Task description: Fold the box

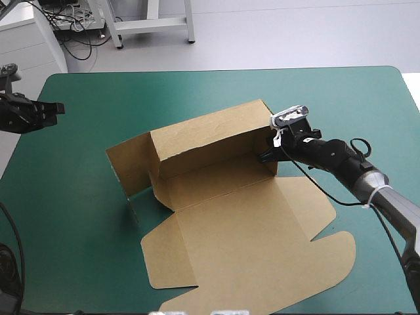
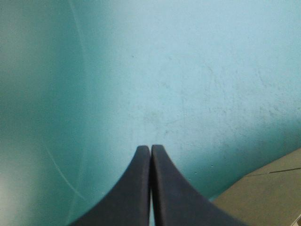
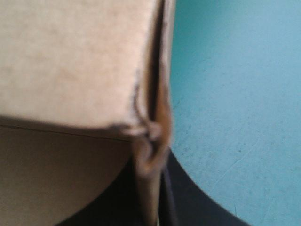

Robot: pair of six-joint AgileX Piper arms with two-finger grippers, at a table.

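1. At the right end wall of the brown box (image 1: 230,223), the right gripper (image 1: 270,155) clamps the wall's edge between its black fingers (image 3: 193,200).
2. The left gripper (image 2: 150,148), fingers pressed together and empty, hovers near the left edge of the teal-green cover (image 1: 79,249).
3. The box sits mid-table, with back and end walls raised and the lid flat.
4. Bare cover surrounds it.

Left arm (image 1: 16,113): reaches in only a short way from the left side and is held well apart from the other arm. Left gripper (image 1: 58,107): its 2 black fingers (image 2: 136,188) are pressed together along their inner edges in 1 pointed arch, with nothing between them.

Right arm (image 1: 367,185): stretched diagonally inward from the right side, wrist tilted downward. Right gripper (image 1: 266,156): its 2 fingers are nearly closed, pinching an upright end wall of the box (image 1: 223,223). Its fingertips are hidden behind the board in the right wrist view.
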